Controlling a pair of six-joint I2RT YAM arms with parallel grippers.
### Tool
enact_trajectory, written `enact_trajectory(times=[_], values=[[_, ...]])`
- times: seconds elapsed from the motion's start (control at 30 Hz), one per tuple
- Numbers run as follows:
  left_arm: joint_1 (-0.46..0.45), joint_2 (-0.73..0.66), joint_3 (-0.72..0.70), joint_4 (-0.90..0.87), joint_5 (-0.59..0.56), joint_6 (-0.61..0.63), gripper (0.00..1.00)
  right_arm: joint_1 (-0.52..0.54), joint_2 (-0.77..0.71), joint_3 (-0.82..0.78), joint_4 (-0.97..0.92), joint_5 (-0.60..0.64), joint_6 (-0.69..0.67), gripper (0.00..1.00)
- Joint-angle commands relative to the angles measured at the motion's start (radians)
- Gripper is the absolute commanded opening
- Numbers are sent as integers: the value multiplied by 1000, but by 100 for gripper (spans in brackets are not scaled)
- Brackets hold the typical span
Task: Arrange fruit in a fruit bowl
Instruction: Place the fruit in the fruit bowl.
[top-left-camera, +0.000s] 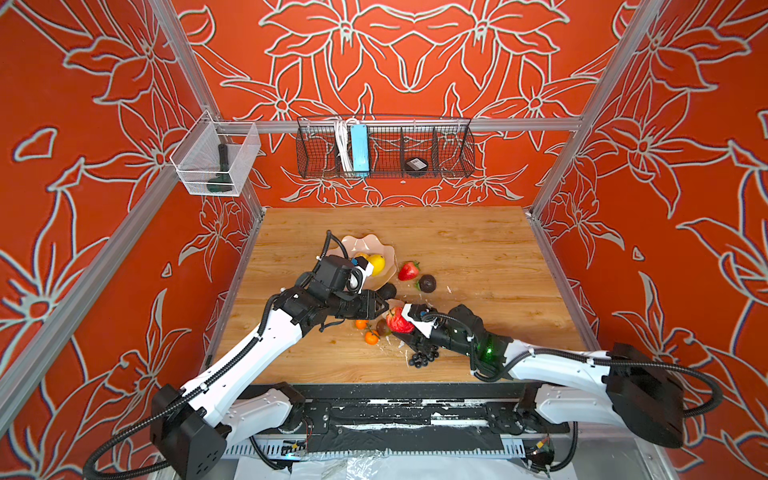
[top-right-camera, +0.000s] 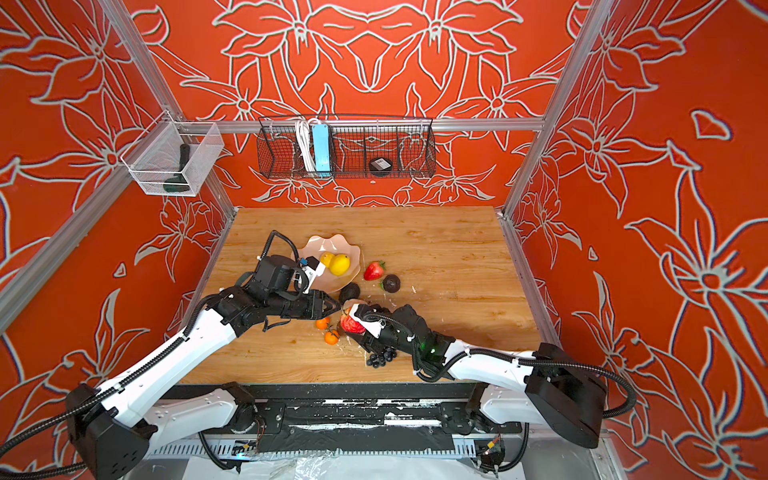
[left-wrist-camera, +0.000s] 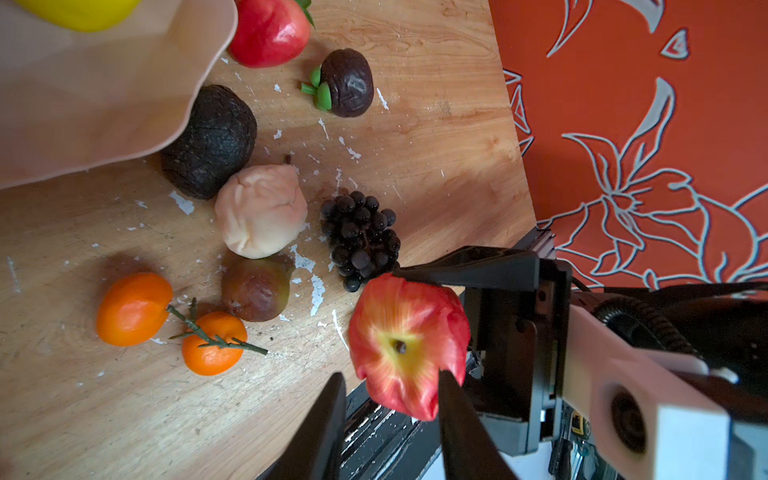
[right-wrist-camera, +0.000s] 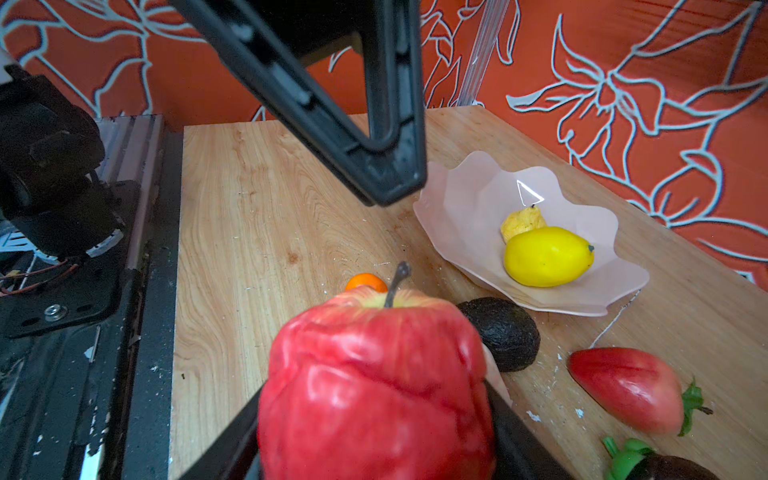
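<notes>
Right claw (top-left-camera: 395, 322) clamped on a wrinkled red apple (left-wrist-camera: 409, 345), lifted above the table (top-left-camera: 478, 257) near its front middle. Left claw (left-wrist-camera: 390, 382) right up against that same apple, fingers (left-wrist-camera: 457, 399) part-way apart, one tip over the fruit's lower edge in the left wrist view; touching or not, cannot tell.

Pale pink fruit bowl (right-wrist-camera: 469, 208) sitting toward the rear left of the table, with a yellow lemon (right-wrist-camera: 548, 257) and a smaller yellow lumpy fruit (right-wrist-camera: 523, 222) touching it inside. Black avocado (left-wrist-camera: 210, 141) tucked against the bowl's near rim. Strawberry (top-left-camera: 409, 271) just right of the bowl, dark round fruit with green leaves (top-left-camera: 427, 283) beside it.

Down below the apple: cream lumpy piece (left-wrist-camera: 262, 210) touching the avocado, brownish-green fig-like fruit (left-wrist-camera: 257, 289) next to that, grape bunch (left-wrist-camera: 361, 237) close by, and two small oranges (left-wrist-camera: 133, 309) side by side toward the left. White flecks scattered across the wood among them.
</notes>
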Motion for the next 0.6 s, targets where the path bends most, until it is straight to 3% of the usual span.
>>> enact_trajectory(times=[0.0,0.57], values=[[-17,12,21,-18,-9,12,35,12,7,32,27,24,-35,60],[-45,62,25,-18,-15,13,24,35,24,54,9,30,-54,60]])
